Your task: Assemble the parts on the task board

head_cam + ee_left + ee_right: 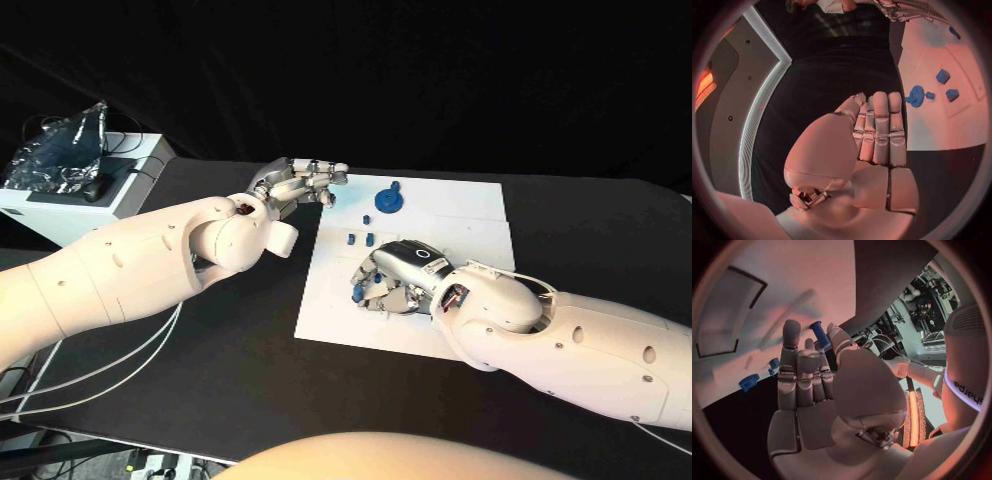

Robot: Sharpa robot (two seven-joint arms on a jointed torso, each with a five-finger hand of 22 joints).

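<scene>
The white task board [462,215] lies mid-table. My right hand [397,278] hovers low over its near-left part and pinches a small blue peg [820,335] between thumb and finger; the peg's end [356,293] pokes out on the hand's left. A round blue part [389,198] stands near the board's far edge, with a small blue piece [366,218] beside it and two short blue pieces [361,238] just beyond my right hand. My left hand [299,184] floats at the board's far-left corner, fingers straight and holding nothing. The left wrist view shows the round part [915,96] and square blue pieces [947,85].
A white box [87,195] with a crinkled foil bag [65,150] stands at the table's far left. Black tabletop [245,350] surrounds the board. Cables [101,375] hang below my left arm.
</scene>
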